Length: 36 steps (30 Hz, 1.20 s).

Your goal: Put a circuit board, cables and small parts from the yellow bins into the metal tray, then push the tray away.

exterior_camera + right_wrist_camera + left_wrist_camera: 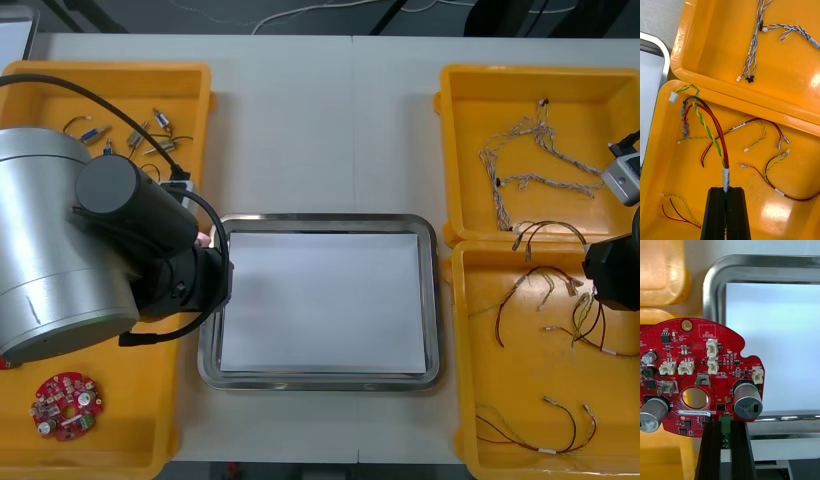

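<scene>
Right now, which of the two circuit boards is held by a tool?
The board in the left tool, at the tray's left rim; the other board lies loose in the near left bin.

Left gripper (725, 424), jaws slightly apart, clamps a red circuit board (726, 341) by its edge; right gripper (727, 192), jaws nearly together, pinches a red and black cable (717, 132).

The light table (300, 120) has a faint seam (352, 120) running straight in from its far edge. Beyond that edge the floor (200, 15) is dark, and a thin white cord (290, 13) trails loosely across it.
</scene>
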Each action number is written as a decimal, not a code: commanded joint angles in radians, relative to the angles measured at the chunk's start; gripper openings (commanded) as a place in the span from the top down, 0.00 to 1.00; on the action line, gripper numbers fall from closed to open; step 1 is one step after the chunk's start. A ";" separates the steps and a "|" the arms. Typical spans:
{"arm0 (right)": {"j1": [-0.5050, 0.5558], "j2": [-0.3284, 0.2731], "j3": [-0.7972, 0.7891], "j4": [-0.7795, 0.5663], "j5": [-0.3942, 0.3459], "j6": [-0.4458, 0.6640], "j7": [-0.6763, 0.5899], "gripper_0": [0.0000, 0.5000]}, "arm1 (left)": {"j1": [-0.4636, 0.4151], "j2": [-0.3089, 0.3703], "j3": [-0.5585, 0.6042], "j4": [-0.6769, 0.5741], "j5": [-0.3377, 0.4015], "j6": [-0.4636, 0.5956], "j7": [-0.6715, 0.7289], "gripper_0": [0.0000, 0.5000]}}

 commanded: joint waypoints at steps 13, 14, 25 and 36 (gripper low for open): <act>-0.020 -0.035 0.007 -0.029 -0.001 0.003 -0.049 1.00 | -0.151 -0.174 -0.168 0.139 -0.092 -0.037 0.024 1.00; -0.020 -0.035 0.007 -0.029 -0.001 0.003 -0.049 1.00 | -0.151 -0.188 -0.179 0.149 -0.108 -0.037 0.025 1.00; -0.020 -0.035 0.007 -0.029 -0.001 0.003 -0.049 1.00 | -0.100 -0.267 -0.191 0.212 -0.158 -0.028 0.002 1.00; -0.020 -0.035 0.007 -0.029 -0.001 0.003 -0.049 1.00 | 0.009 -0.263 -0.191 0.195 -0.212 -0.048 -0.076 1.00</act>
